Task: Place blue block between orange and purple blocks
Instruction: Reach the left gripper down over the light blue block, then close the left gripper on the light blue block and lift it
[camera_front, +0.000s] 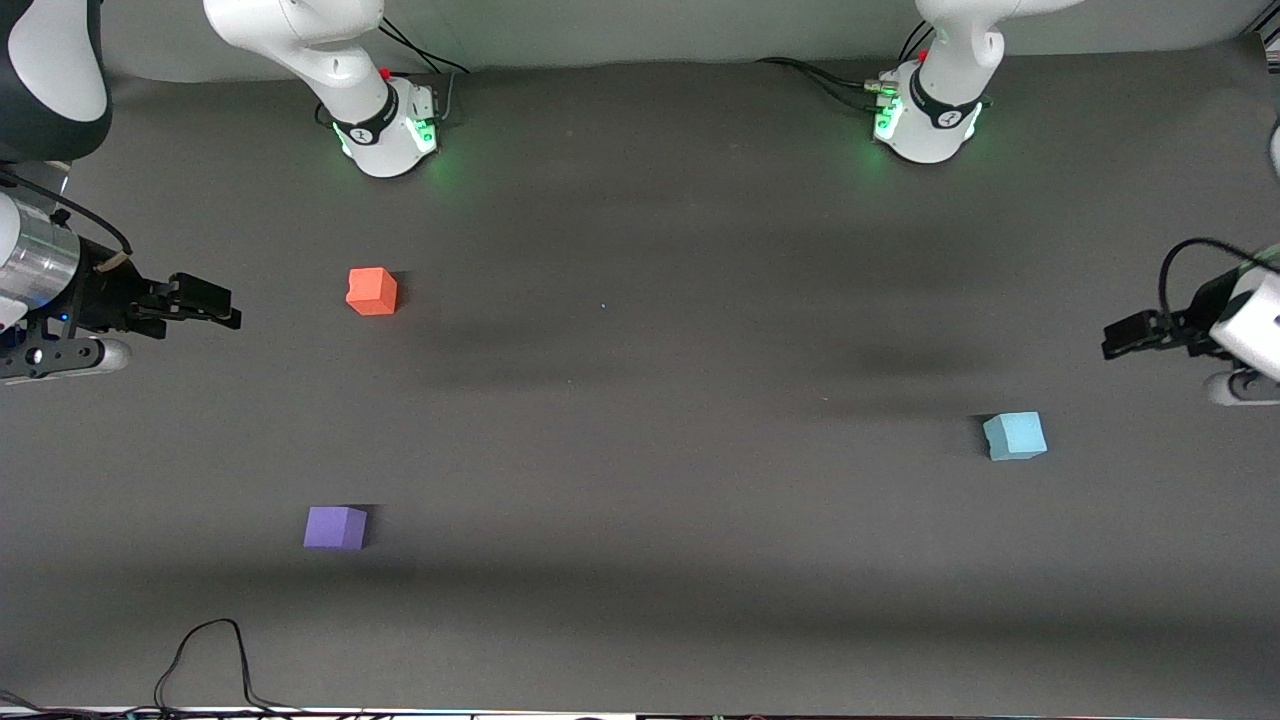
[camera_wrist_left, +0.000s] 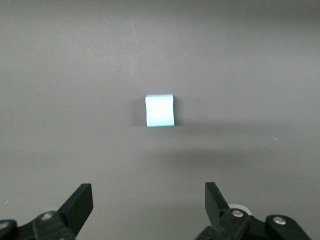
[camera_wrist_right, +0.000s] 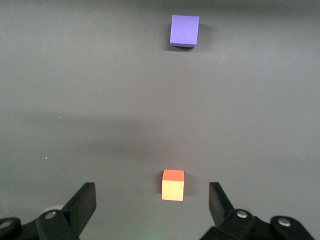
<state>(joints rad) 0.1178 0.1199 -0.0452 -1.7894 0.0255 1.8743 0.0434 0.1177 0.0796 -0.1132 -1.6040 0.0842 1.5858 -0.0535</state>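
The light blue block (camera_front: 1015, 436) lies on the table toward the left arm's end; it also shows in the left wrist view (camera_wrist_left: 160, 110). The orange block (camera_front: 372, 291) and the purple block (camera_front: 335, 527) lie toward the right arm's end, the purple one nearer the front camera. Both show in the right wrist view, orange (camera_wrist_right: 173, 185) and purple (camera_wrist_right: 184, 31). My left gripper (camera_front: 1118, 337) is open and empty, up in the air at the table's end, above and apart from the blue block. My right gripper (camera_front: 222, 306) is open and empty, held high above the table, apart from the orange block.
The dark grey table (camera_front: 640, 400) carries the two arm bases, the right arm's (camera_front: 385, 125) and the left arm's (camera_front: 925, 120), along its edge farthest from the front camera. A black cable (camera_front: 205, 660) loops at the nearest edge, close to the purple block.
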